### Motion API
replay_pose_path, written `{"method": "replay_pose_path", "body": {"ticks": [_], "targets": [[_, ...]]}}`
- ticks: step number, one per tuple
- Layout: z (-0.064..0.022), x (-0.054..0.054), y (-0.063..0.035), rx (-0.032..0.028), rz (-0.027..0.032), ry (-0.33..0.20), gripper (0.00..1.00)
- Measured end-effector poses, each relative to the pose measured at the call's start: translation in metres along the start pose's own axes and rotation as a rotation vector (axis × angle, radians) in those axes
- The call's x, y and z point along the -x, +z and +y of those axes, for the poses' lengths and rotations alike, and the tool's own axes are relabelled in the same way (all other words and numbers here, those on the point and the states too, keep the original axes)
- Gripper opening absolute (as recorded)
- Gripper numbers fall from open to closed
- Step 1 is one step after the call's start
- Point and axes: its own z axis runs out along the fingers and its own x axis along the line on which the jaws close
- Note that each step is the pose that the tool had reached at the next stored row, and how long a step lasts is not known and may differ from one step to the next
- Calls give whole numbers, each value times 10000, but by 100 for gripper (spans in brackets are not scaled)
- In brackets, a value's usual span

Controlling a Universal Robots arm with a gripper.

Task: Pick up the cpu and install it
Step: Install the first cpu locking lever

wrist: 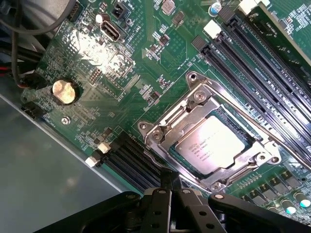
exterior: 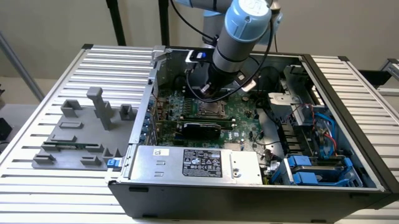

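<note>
Inside the open computer case (exterior: 249, 198), toward its far side in the exterior view, the arm reaches down over the green motherboard (wrist: 121, 73), with the gripper (wrist: 170, 187) hovering just above the socket. Its fingers are closed together with nothing between them. The cpu (wrist: 214, 143) is not in the gripper: it lies flat in the socket, pale silver top up, with the shiny metal frame (wrist: 194, 97) around it and the black memory slots (wrist: 262, 63) just beside it. By the look of it the pick-up and the placing are done, since the chip sits square and level within the frame rather than tilted or resting on an edge. Whether the frame is clamped down and latched I cannot tell, so that much of the install may remain. A silver box (exterior: 193, 163) with a black label fills the near end of the case, and a grey holder (exterior: 81, 135) stands on the table, at the exterior view's left.
</note>
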Motion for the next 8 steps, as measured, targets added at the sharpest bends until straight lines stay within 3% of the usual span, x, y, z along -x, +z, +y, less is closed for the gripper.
{"method": "replay_pose_path", "body": {"ticks": [8], "targets": [[24,-19,14,73,-53,31,11]]}}
